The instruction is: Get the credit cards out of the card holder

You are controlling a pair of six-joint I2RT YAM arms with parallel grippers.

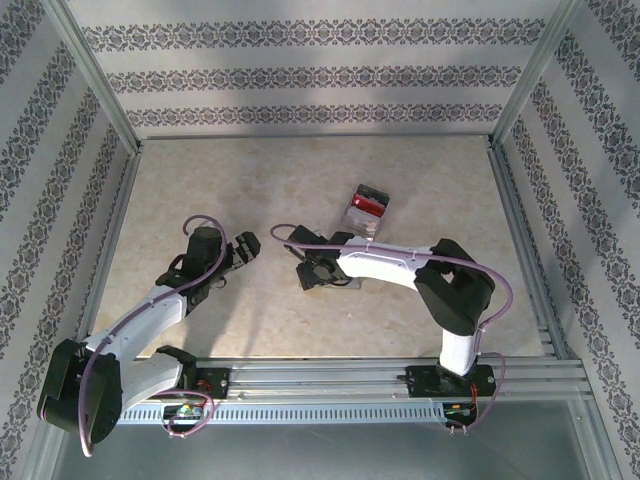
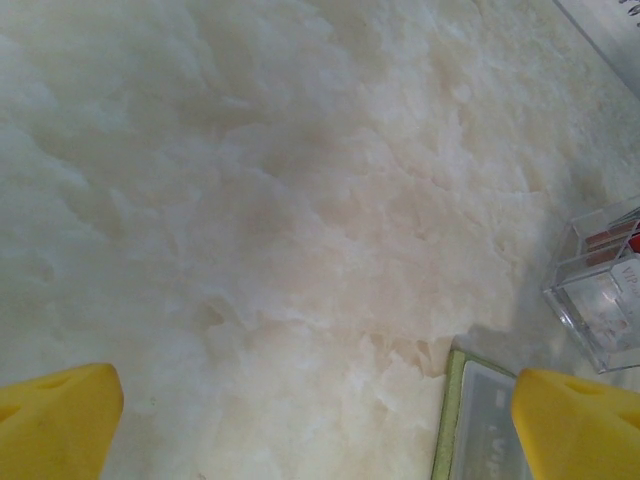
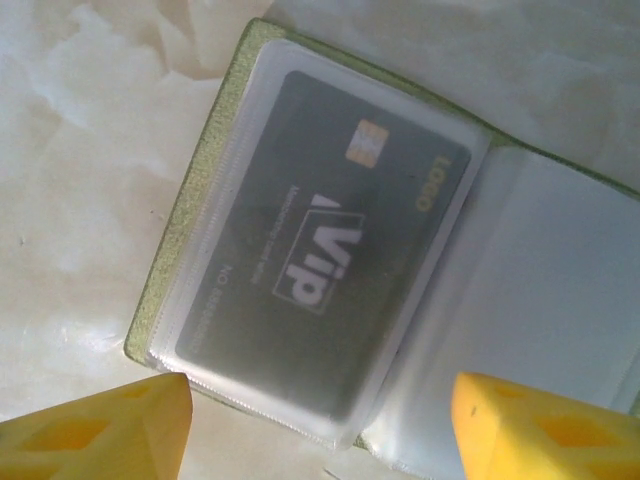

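The card holder lies spread open on the table, olive-green at its edge, with clear pockets inside. A dark credit card marked "ViP" sits in its left pocket. The right pocket looks pale, and I cannot tell what is in it. My right gripper hangs open just above the holder, its yellow fingertips apart and holding nothing. In the top view it covers most of the holder. My left gripper is open to the left of the holder, whose green edge shows by one fingertip.
A small clear box with a red card in it stands just beyond the holder, and also shows at the right of the left wrist view. Metal rails and patterned walls bound the marbled table.
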